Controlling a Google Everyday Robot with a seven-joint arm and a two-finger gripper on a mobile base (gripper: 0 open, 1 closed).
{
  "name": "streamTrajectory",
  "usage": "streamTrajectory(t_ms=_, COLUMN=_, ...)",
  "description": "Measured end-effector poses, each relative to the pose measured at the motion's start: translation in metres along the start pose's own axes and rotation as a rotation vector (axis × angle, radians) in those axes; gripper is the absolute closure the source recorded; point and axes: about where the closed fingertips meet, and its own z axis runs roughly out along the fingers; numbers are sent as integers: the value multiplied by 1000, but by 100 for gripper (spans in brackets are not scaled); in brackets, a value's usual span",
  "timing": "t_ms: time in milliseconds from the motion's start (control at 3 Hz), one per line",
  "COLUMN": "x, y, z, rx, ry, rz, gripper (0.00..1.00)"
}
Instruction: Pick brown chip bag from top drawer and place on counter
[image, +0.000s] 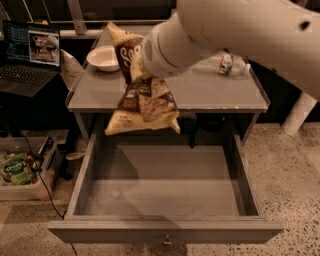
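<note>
Large white arm (240, 30) entering from the upper right and reaching leftward, its rounded forearm narrowing to the wrist (155, 50). The gripper (134, 70) sits at the wrist's left end, raised above the front part of the tabletop (215, 92). It is closed on the upper half of the brown chip bag (145, 107), which hangs below it.

Crinkled brown chip bag (142, 102), pale yellow edge lowest, hangs upright from the gripper (136, 67) clamped on its upper half, over the front edge of the counter (215, 92), above the pulled-out grey top drawer (165, 187).
</note>
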Motion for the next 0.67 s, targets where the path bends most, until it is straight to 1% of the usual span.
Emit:
streamTrajectory(t_ms=333, x=-59, y=-9, z=4, rx=41, ry=-32, rz=20, gripper=100)
streamTrajectory(t_ms=667, x=-68, y=-7, z=10, rx=38, ry=-44, rz=24, gripper=100)
